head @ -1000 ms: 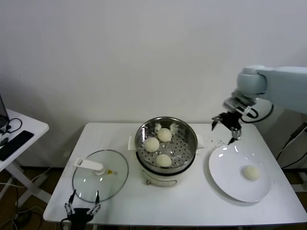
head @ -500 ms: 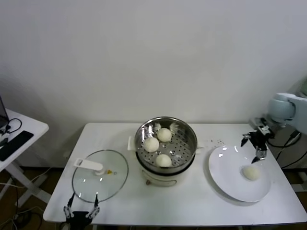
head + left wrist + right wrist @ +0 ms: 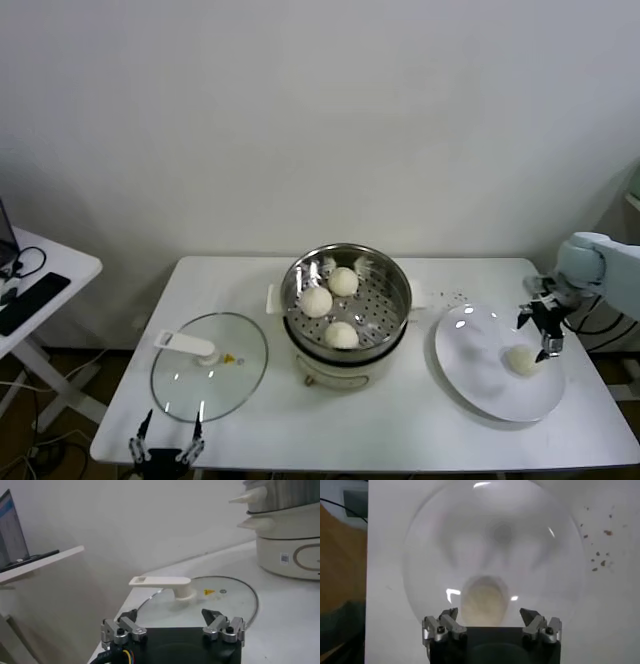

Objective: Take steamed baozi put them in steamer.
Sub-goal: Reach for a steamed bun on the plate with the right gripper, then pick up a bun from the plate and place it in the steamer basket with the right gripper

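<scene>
Three cream-white baozi (image 3: 332,306) lie in the shiny steel steamer (image 3: 346,259) on its cream base at the table's middle. A fourth baozi (image 3: 520,359) lies on the white plate (image 3: 480,385) at the right; it also shows in the right wrist view (image 3: 484,600). My right gripper (image 3: 541,333) is open just above that baozi, its tips to either side; in the right wrist view (image 3: 490,616) the bun sits between the spread fingers. My left gripper (image 3: 166,443) is open and empty at the table's front left edge, near the lid.
The flat glass lid (image 3: 208,366) with a white handle lies at the front left, also in the left wrist view (image 3: 200,597). Small crumbs (image 3: 455,297) dot the table between steamer and plate. A side table (image 3: 40,275) with a dark device stands far left.
My right gripper has swung from behind the plate rightward and down to just over the baozi on the plate. The left gripper has sunk slightly at the table's front edge.
</scene>
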You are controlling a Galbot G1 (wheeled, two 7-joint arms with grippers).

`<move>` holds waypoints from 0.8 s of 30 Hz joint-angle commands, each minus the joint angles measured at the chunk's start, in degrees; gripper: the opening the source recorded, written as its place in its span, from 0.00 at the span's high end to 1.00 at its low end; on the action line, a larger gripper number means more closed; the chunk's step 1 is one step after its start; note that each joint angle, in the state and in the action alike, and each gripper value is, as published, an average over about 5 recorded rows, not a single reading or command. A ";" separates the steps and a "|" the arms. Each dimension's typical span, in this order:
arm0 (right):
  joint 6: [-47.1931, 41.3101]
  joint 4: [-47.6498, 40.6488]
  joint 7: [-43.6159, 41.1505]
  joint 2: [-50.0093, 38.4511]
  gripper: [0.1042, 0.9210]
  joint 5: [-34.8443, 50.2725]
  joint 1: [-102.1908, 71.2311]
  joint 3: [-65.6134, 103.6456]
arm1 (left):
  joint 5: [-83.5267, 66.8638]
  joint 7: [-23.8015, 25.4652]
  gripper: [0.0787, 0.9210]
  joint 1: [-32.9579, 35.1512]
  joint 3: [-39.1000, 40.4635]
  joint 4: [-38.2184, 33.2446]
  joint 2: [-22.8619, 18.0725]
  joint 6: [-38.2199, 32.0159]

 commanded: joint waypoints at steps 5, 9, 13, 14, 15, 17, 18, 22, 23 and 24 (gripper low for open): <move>-0.12 -4.92 0.69 0.77 0.12 -5.68 -12.74 10.30 | 0.35 -0.04 0.12 -0.04 -0.21 0.42 -0.22 -0.21; -0.05 -5.51 1.68 1.24 0.12 -6.80 -13.70 11.80 | 0.41 -0.13 0.12 -0.17 -0.20 0.61 -0.15 -0.29; 0.17 -5.48 1.84 1.53 0.13 -7.48 -13.43 12.22 | 0.58 -0.29 0.12 -0.25 -0.26 0.67 -0.12 -0.44; 0.23 -5.29 1.82 1.51 0.15 -7.56 -13.14 12.19 | 0.58 -0.34 0.12 -0.24 -0.28 0.64 -0.12 -0.48; 0.29 -5.04 1.83 1.46 0.16 -7.65 -12.73 12.10 | 0.58 -0.39 0.12 -0.25 -0.29 0.62 -0.12 -0.52; 0.39 -4.26 1.83 1.24 0.22 -7.76 -11.68 11.64 | 0.58 -0.46 0.12 -0.28 -0.29 0.60 -0.10 -0.61; 0.44 -3.66 1.81 1.05 0.25 -7.78 -10.85 11.19 | 0.59 -0.48 0.12 -0.30 -0.28 0.59 -0.09 -0.64; 0.24 1.03 1.61 0.02 0.35 -6.49 -4.11 5.88 | 0.60 -0.51 0.12 -0.34 -0.23 0.48 -0.06 -0.72; 0.09 2.90 1.57 -0.19 0.36 -5.58 -1.10 3.25 | 0.60 -0.51 0.12 -0.33 -0.21 0.44 -0.05 -0.72; -0.09 4.84 1.55 -0.35 0.37 -4.52 2.29 0.48 | 0.60 -0.50 0.12 -0.33 -0.18 0.42 -0.03 -0.72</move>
